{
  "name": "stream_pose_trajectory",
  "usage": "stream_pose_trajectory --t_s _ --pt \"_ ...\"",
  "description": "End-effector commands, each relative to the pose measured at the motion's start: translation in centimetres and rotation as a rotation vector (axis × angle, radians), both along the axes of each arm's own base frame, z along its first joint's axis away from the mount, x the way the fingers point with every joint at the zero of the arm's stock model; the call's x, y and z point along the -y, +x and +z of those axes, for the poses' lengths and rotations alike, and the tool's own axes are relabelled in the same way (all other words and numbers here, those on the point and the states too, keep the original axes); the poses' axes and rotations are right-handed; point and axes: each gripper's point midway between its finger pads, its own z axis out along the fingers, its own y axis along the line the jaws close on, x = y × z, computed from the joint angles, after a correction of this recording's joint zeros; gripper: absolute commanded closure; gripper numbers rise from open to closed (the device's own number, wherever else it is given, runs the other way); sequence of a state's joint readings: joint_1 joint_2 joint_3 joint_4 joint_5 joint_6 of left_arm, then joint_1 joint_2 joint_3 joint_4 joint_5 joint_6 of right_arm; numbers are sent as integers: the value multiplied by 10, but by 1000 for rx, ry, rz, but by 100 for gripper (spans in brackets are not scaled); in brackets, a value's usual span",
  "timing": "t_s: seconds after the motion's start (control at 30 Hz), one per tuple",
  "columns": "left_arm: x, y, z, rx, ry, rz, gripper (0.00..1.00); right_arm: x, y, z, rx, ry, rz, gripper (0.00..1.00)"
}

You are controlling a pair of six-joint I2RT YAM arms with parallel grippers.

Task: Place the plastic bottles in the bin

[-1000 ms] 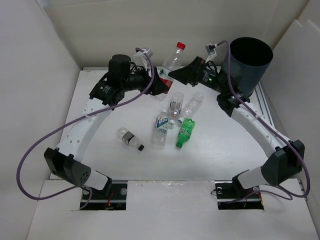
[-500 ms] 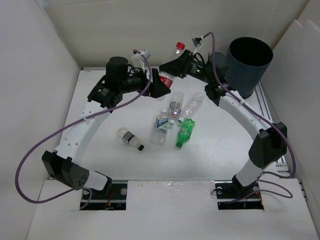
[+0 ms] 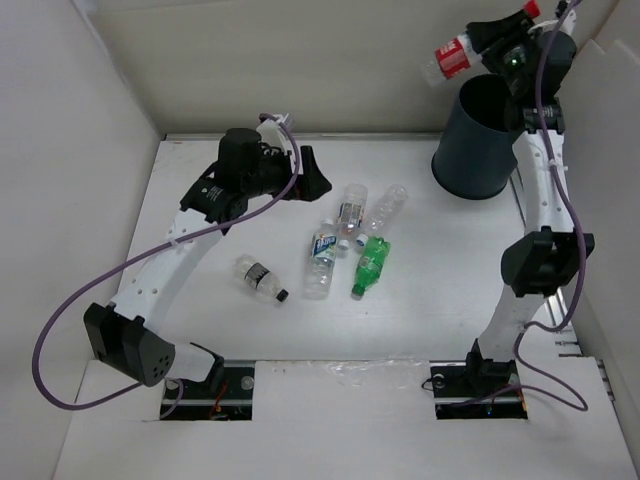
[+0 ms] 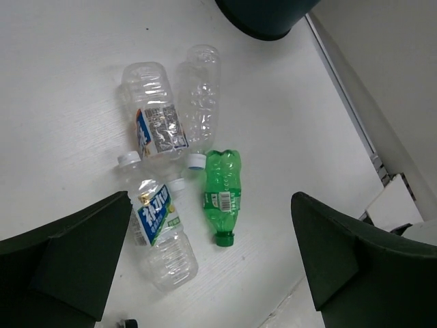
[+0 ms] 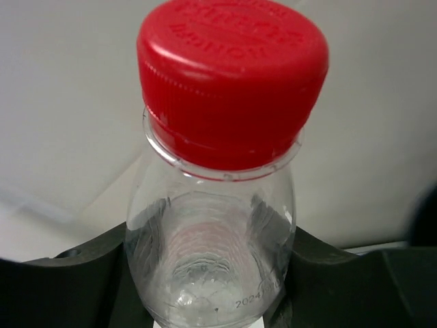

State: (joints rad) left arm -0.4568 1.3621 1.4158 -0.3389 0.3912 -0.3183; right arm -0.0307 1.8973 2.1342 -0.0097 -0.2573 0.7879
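My right gripper (image 3: 497, 37) is raised high at the back right, shut on a clear red-capped bottle (image 3: 451, 59) that hangs tilted over the left rim of the dark bin (image 3: 478, 165). The right wrist view shows its shoulder (image 5: 212, 232) squeezed between both fingers. My left gripper (image 3: 312, 176) hovers open and empty over the table; in its wrist view (image 4: 212, 202) the jaws stand wide. Below it lie a green bottle (image 4: 222, 191), a blue-labelled one (image 4: 160, 236), a white-and-blue-labelled one (image 4: 153, 123) and a bare clear one (image 4: 203, 96).
A small black-capped bottle (image 3: 262, 279) lies apart at the left of the cluster (image 3: 345, 240). White walls box in the table on three sides. The bin's base (image 4: 266, 10) stands at the back right, close to the right wall.
The right gripper shut on the red-capped bottle and carried it up and right to above the bin. The left gripper opened, let that bottle go and drew back slightly.
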Motion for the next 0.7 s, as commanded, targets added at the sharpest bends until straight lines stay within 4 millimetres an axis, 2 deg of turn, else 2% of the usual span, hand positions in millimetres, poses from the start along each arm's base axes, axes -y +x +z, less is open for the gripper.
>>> stream_pose_trajectory --t_s 0.0,0.03,0.1,0.17,0.2,0.23,0.27,0.3,0.43,0.5,0.53,0.57,0.6,0.63,0.67 --pt "-7 5 16 78 2 40 0 64 13 -8 -70 -104 -316 100" --pt "-8 4 13 67 8 39 0 80 16 -5 -70 -131 -377 100" --pt "-12 8 12 78 24 63 0 105 19 -12 -109 -169 -512 100" --pt "-13 9 7 70 32 71 0 131 25 -29 -154 -207 -582 100" --pt "-16 11 2 64 45 90 0 135 28 -39 -182 -210 -599 100" --pt "-16 11 2 64 45 90 0 150 27 -44 -204 -216 -658 100" --pt "-18 12 -4 54 56 101 0 160 31 -58 -239 -221 -682 98" --pt "-18 10 -12 31 56 105 0 162 30 -59 -241 -219 -696 98" --pt "-16 13 -26 -2 65 108 0 188 30 -81 -309 -240 -813 100" --pt "-16 13 -27 -2 65 108 0 194 29 -83 -322 -253 -850 100" --pt "-16 14 -35 -19 75 108 0 195 32 -86 -327 -264 -850 100" --pt "-16 14 -35 -19 75 108 0 197 31 -89 -339 -276 -859 99" --pt "-15 15 -33 -11 71 108 0 199 31 -92 -352 -278 -873 86" --pt "-14 17 -37 -28 68 113 0 200 30 -92 -354 -289 -874 58" --pt "-16 18 -37 -26 73 125 0 202 29 -92 -356 -288 -886 21"
